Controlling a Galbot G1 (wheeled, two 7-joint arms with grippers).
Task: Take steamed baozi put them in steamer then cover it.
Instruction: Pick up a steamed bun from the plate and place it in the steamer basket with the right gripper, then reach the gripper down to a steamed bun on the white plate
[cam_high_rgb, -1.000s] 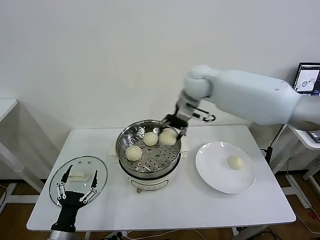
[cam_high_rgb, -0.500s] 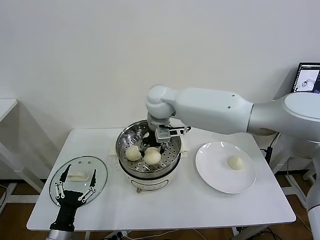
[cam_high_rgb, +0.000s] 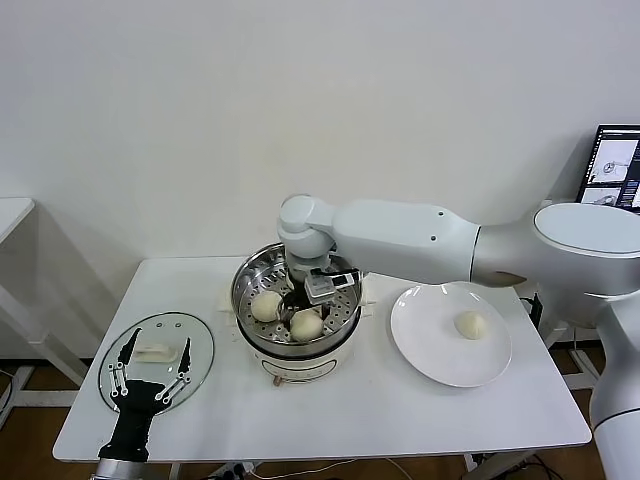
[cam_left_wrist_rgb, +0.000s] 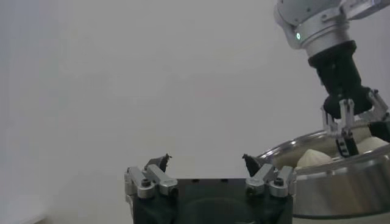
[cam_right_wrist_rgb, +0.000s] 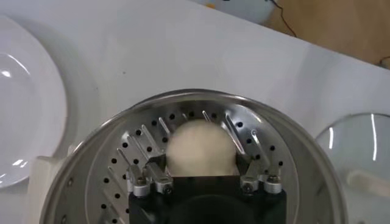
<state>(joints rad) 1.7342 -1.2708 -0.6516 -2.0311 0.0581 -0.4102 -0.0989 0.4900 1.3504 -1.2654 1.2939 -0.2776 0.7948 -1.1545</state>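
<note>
I see a white bench against a bare wall. Right gripper fingers straddle a baozi inside the centre-frame steamer, contact unclear; left gripper spread lower left.

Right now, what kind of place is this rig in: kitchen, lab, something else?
Probably a lab or office test bench, not a kitchen: a plain white folding table against a bare white wall, a lit computer monitor at the edge, and a shiny round stainless-steel steamer staged with a glass lid and a white plate.
</note>
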